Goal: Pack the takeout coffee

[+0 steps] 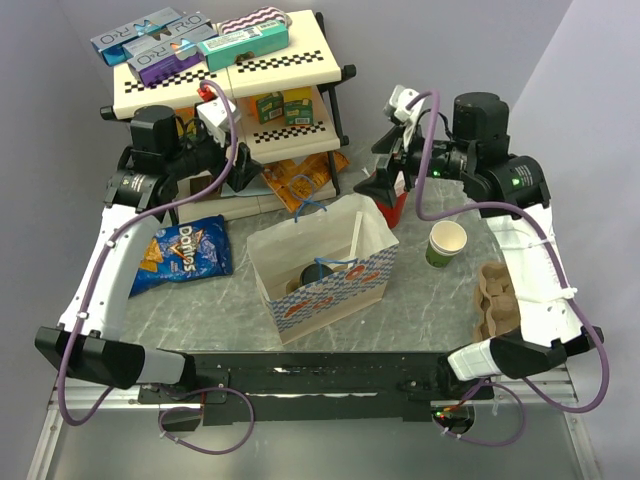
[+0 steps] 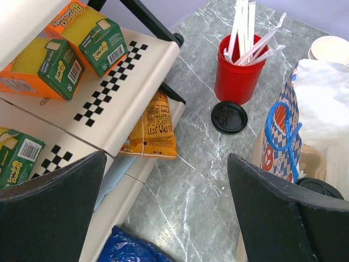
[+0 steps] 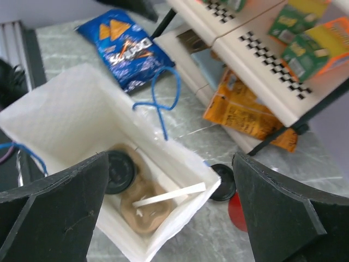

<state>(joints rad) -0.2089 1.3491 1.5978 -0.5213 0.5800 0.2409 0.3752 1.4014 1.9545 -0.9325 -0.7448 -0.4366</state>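
Found the paper bag open-mouthed mid-table. Saw the left gripper beside the shelf, jaws spread wide, and the right gripper over the bag, equally agape. Spotted the brown carrier on the bag floor and, seated in it, the takeout coffee, long axis vertical, capped end facing up.

A blue Doritos bag lies (flat) near the shelf.
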